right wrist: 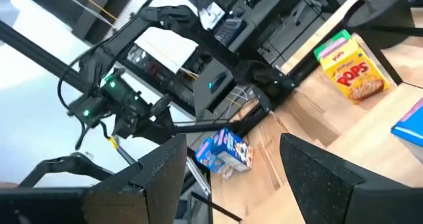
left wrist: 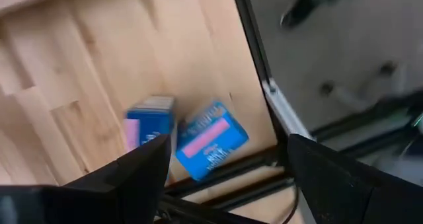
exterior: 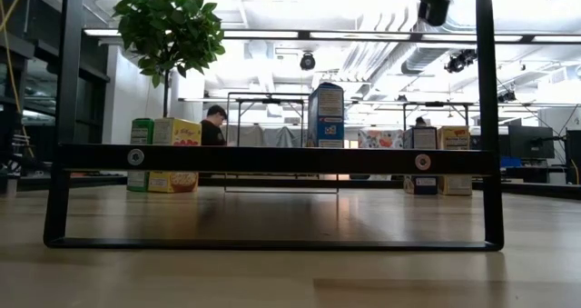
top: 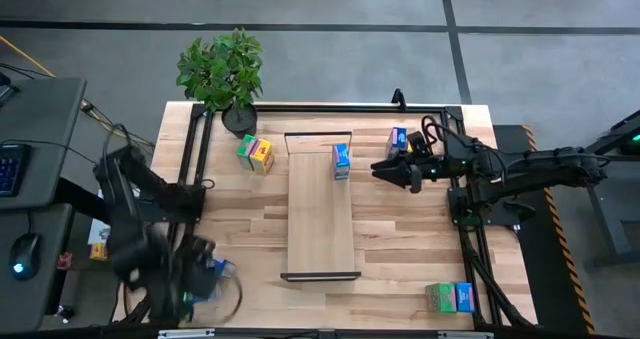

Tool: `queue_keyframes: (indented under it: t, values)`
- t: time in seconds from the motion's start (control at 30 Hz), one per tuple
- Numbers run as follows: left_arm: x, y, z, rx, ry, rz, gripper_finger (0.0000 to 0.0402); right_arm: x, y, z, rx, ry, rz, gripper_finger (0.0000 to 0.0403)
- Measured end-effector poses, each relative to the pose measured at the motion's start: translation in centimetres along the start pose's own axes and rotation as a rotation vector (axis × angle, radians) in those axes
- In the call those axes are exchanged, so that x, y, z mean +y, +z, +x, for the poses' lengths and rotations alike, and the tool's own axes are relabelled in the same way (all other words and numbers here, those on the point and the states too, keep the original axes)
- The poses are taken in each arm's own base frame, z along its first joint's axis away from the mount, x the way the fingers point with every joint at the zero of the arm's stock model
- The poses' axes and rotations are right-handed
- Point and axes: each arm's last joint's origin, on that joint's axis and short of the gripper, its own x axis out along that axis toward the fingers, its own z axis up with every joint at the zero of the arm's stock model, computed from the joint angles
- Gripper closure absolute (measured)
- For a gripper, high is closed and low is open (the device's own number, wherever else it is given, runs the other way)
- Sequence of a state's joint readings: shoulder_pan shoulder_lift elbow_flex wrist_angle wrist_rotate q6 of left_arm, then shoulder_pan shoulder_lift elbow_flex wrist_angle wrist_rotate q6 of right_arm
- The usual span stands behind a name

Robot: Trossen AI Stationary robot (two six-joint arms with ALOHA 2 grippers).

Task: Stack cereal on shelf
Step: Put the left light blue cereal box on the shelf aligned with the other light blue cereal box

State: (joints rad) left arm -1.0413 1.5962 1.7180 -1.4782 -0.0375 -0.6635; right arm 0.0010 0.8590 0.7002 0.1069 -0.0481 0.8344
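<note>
Overhead, the pale plank counter (top: 240, 229) fills a black frame, and the shelf (top: 322, 239) lies along its middle with a black bracket at each end. One blue cereal box (top: 341, 161) stands on the shelf's far end, and in the low view it rises above the dark shelf edge. A green and a yellow box (top: 256, 154) sit together left of the shelf beside a potted plant (top: 222, 74). Another blue box (top: 398, 140) stands near the far right corner, and a green and blue pair (top: 449, 297) sits at the near right corner.

The right claw (top: 380, 168) hangs just right of the shelf's far end, empty, with its fingers spread in its wrist view. The left claw (top: 200, 264) hovers over the near left corner, fingers also spread, above two blue boxes with pink marks (left wrist: 211, 141) lying by the counter's edge.

Around the counter is grey floor, with a desk carrying a keyboard (top: 10, 169) and a mouse (top: 25, 251) to the left. Beyond the shelf, the low view shows a bright workshop with ceiling lights and a person (exterior: 214, 124) bent over.
</note>
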Motion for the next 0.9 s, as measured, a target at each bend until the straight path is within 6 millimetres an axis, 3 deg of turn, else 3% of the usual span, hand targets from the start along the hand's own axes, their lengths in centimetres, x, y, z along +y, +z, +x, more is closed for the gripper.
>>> queue_keyframes:
  t: [0.13,0.3,0.43,0.9]
  values:
    - [-3.2,-0.7,3.0,0.087,0.060,0.169,0.0106,-0.1,-0.1,0.0,0.016,-0.014,-0.005,0.0167]
    - [-4.9,-2.4,6.3,0.186,0.153,0.319,0.0106,-0.2,-0.1,0.0,0.016,-0.015,-0.005,0.0167]
    - [-4.6,-3.2,8.2,0.221,0.213,0.390,0.0106,-0.2,-0.1,0.0,0.016,-0.015,-0.023,0.0167]
    - [-2.6,-3.7,9.6,0.172,0.212,0.509,0.0106,-0.2,-0.1,0.0,-0.001,-0.030,-0.027,0.0167]
